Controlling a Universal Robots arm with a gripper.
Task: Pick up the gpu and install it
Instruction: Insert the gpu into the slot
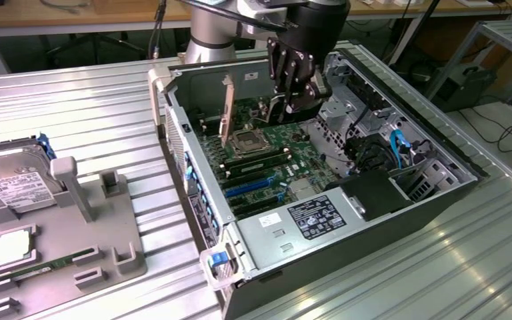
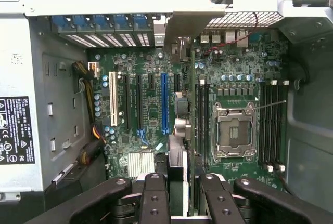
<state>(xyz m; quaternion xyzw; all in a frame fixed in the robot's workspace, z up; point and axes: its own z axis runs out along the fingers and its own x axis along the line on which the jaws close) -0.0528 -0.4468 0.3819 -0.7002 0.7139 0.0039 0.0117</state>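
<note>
The open computer case (image 1: 198, 200) lies on its side with the motherboard (image 1: 274, 160) facing up. My gripper (image 1: 289, 110) reaches down into it near the middle. It is shut on the gpu (image 1: 227, 110), which stands on edge, its metal bracket end toward the case's slot wall. In the wrist view the gpu (image 2: 178, 156) runs edge-on away from my gripper (image 2: 181, 180), with one black finger (image 2: 154, 198) on each side. It lies between the blue slot (image 2: 165, 102) and the black memory slots (image 2: 202, 115). Whether its lower edge touches the board cannot be told.
The CPU socket (image 2: 233, 130) sits beside the gpu. The power supply (image 1: 319, 217) fills the case's near end, with cables (image 1: 399, 150) at the exterior view's right. At the exterior view's left a grey fixture (image 1: 87, 240) holds a hard drive (image 1: 11, 180) and a RAM stick (image 1: 43, 267).
</note>
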